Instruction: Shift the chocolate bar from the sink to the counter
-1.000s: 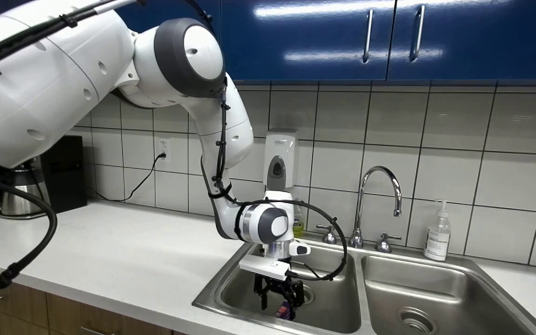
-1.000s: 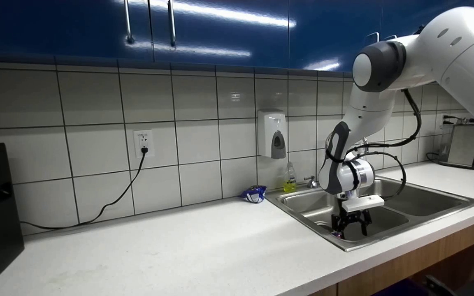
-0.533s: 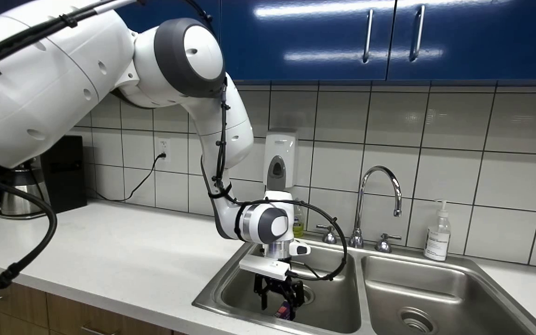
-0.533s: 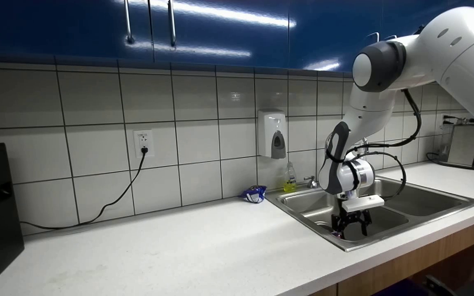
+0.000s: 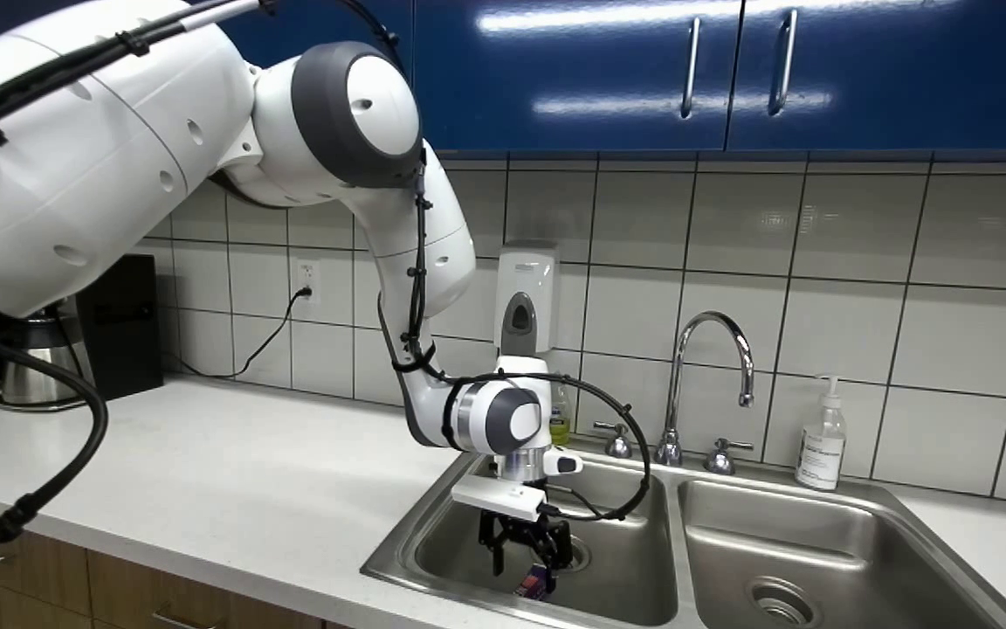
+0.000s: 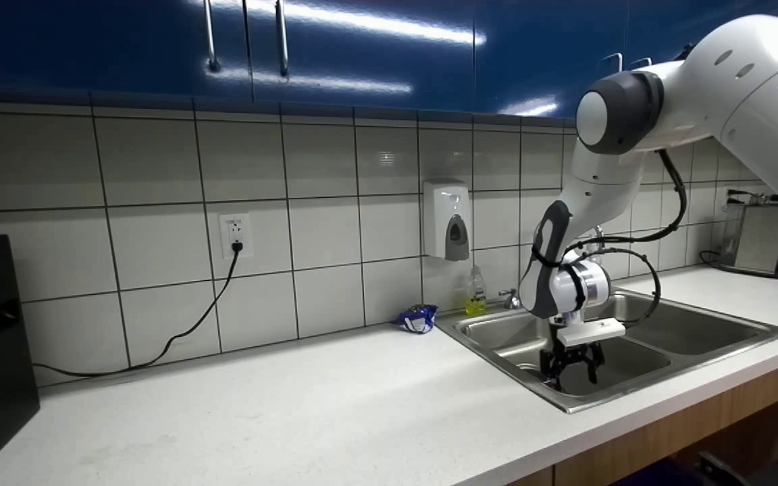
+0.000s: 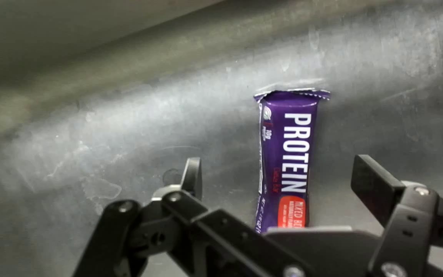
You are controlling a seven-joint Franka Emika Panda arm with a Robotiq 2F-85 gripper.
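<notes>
Two fingers [image 7: 192, 179] of my Robotiq gripper [image 7: 277, 169] stand spread; in the wrist view the purple protein bar [image 7: 287, 157] shows between them, crimped end toward twelve o'clock, lying on the floor of the stainless-steel double-basin sink [image 5: 683, 555].

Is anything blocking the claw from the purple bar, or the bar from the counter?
Nothing visible blocks the open black gripper from the flat purple-wrapped bar. The stainless-steel sink's wall stands between that bar and the smooth white counter.
</notes>
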